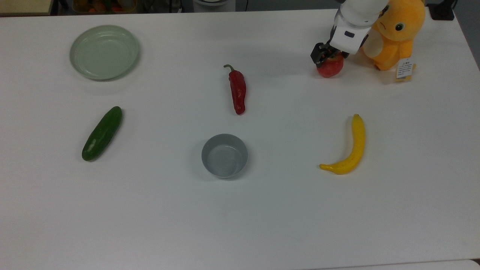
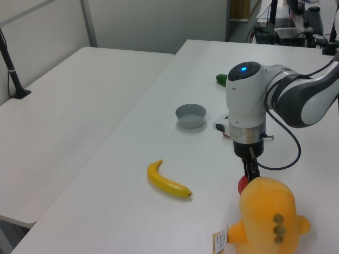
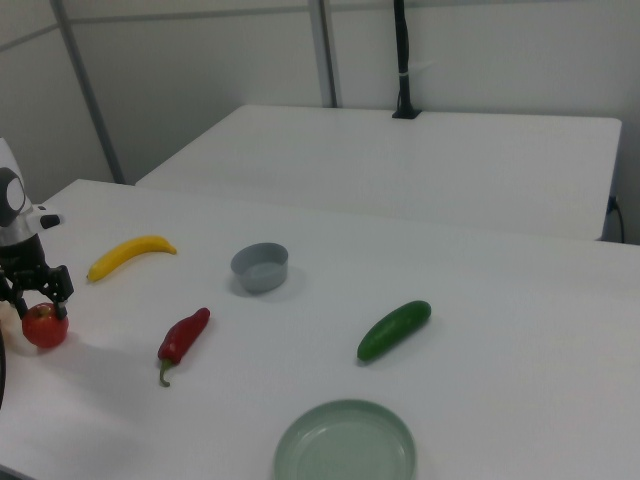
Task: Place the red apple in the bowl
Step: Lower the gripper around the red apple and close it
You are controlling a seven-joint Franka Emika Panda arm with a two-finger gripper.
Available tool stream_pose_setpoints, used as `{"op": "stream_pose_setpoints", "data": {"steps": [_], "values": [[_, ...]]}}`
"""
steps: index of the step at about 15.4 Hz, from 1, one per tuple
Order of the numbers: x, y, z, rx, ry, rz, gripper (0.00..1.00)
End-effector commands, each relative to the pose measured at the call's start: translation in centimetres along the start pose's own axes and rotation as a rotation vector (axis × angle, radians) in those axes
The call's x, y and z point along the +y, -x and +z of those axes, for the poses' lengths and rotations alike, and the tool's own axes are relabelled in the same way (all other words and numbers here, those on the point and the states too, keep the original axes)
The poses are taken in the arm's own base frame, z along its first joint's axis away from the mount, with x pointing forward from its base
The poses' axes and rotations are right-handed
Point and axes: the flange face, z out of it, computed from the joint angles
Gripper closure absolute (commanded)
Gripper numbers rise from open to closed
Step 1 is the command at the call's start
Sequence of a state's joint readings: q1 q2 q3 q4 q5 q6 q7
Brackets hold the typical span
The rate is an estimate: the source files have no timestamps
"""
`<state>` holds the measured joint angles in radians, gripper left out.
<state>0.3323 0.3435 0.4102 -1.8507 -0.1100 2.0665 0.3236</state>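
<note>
At the top view's far right, the gripper [image 1: 327,57] straddles the red apple [image 1: 331,66] beside the plush toy [image 1: 393,33]; whether it grips is unclear. A shallow hold could let it roll, far from the grey bowl [image 1: 224,156].

2 white tables [image 3: 420,160] before pale wall panels [image 3: 200,60].

On the white tabletop [image 3: 480,300], the red apple [image 3: 45,327] is seen at 9 o'clock, with the gripper [image 3: 35,292] lowered onto its top, fingers straddling it. The bowl [image 3: 260,267] is set near the centre. A chili pepper [image 3: 183,338] lies between them, a banana [image 3: 130,255] at 10 o'clock, a cucumber [image 3: 394,329] right of centre, a green plate [image 3: 345,442] at 6 o'clock.
</note>
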Motion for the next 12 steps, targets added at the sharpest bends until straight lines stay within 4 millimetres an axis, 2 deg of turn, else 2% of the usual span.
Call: {"op": "stream_pose_setpoints", "data": {"steps": [1,4,9,12], "values": [[-0.5,0.2,0.5,0.026,0.024,-0.004,0.61],[-0.5,0.3,0.5,0.026,0.025,-0.005,0.62],[0.4,-0.6,-1.5,0.063,0.019,0.025,0.62],[2.5,-1.0,-3.5,0.104,0.027,0.062,0.63]]}}
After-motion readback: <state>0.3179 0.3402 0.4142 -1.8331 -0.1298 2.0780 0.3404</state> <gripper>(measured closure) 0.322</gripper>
